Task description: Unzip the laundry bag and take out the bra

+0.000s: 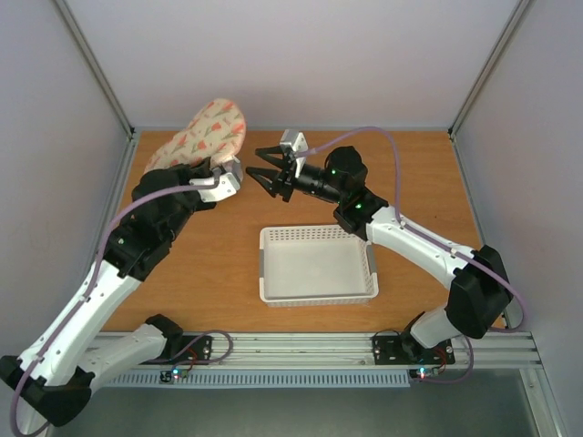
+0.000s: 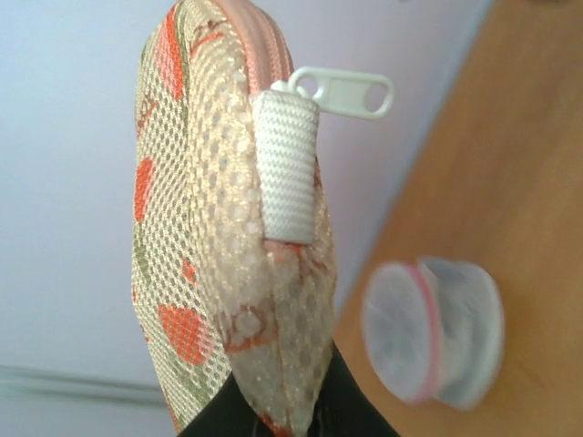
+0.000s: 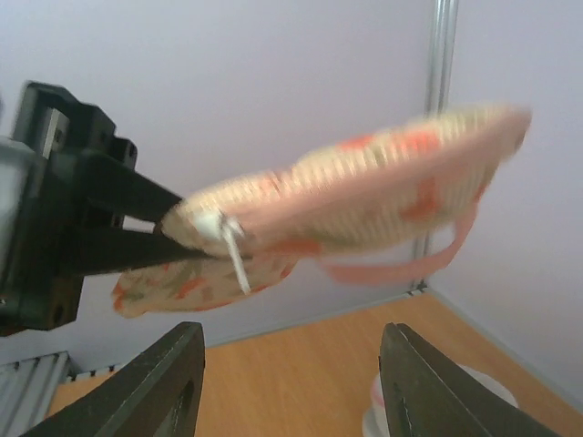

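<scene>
The laundry bag point(image 1: 205, 132), cream with pink-and-green print, is held off the table at the back left. My left gripper point(image 1: 221, 170) is shut on one end of it, the fabric pinched between the black fingers point(image 2: 219, 421). In the left wrist view the bag point(image 2: 209, 228) stands upright, zipped, with its white zipper pull point(image 2: 342, 91) at the top. My right gripper point(image 1: 255, 161) is open, just right of the bag and apart from it. In the right wrist view point(image 3: 291, 382) the bag point(image 3: 364, 196), its pull point(image 3: 235, 259) and pink strap point(image 3: 401, 269) hang above the open fingers. The bra is hidden.
A white basket point(image 1: 273, 264) sits mid-table in front of the right arm. A small round white mesh pouch point(image 2: 437, 332) with a pink rim lies on the wooden table beyond the bag. Walls and frame posts close the back and sides.
</scene>
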